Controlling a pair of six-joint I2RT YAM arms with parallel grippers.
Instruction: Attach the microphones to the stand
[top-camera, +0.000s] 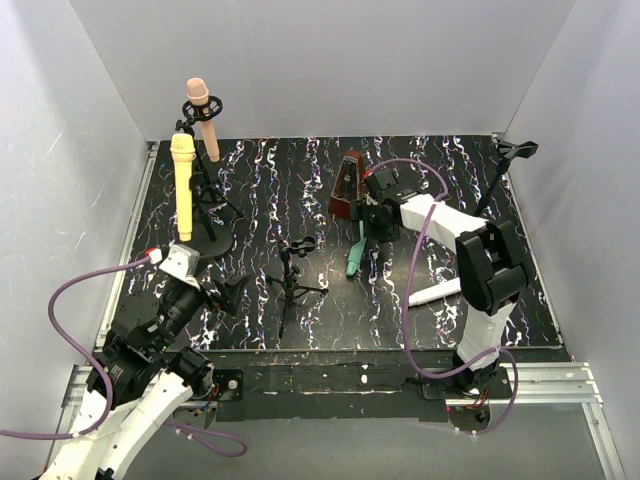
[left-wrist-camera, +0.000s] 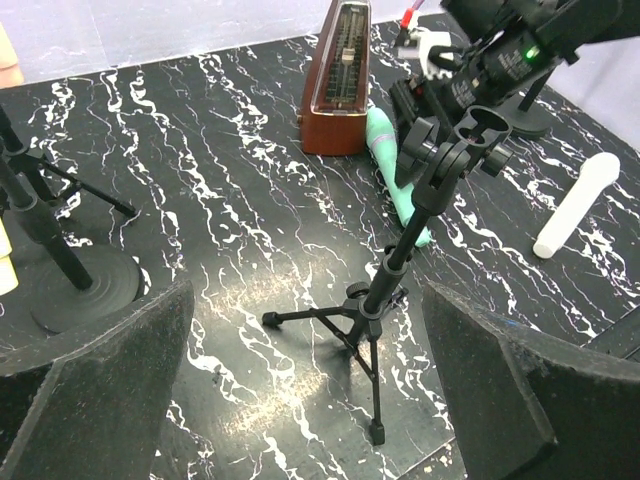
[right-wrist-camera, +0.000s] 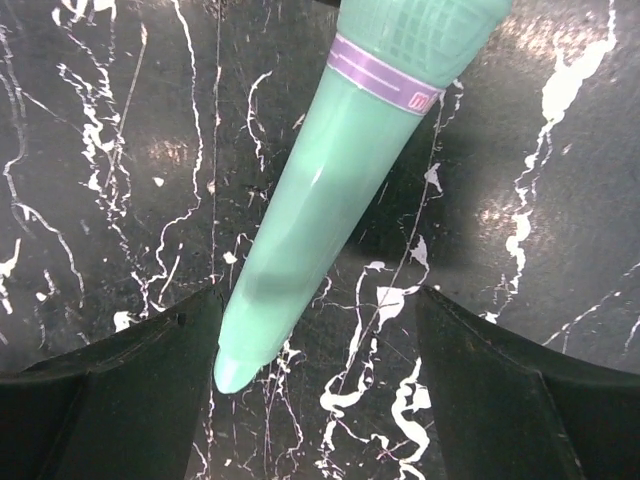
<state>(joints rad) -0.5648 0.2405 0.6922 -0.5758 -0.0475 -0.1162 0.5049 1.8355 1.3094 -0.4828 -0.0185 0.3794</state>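
The teal microphone (right-wrist-camera: 320, 190) lies flat on the counter (top-camera: 250, 190), just beside the metronome (left-wrist-camera: 340, 85), its handle pointing toward the arms. The right tool (right-wrist-camera: 315, 335) hangs directly over that handle with its fingers apart, one on each side. The narrow tail sits nearer the left finger, and neither finger clearly presses on it. This straddling pose looks chosen so a squeeze would catch the slim part of the handle, leaving the head free.

The left tool (left-wrist-camera: 307, 330) is also spread wide and holds nothing. It faces the small tripod stand (left-wrist-camera: 400, 250) in the middle of the counter, whose clip (left-wrist-camera: 480, 130) is empty. It is probably waiting there to steady the light stand when a microphone is pushed in.

The pink microphone (top-camera: 200, 112) and the yellow microphone (top-camera: 183, 185) stand head-up in the left stands (top-camera: 213, 238) at the far left, so that half of the job appears done. The white microphone (left-wrist-camera: 578, 205) lies loose on the counter to the right, well apart from the teal one. A tall stand (top-camera: 505, 175) at the far right also has an empty clip, likely meant for one of the two loose microphones.
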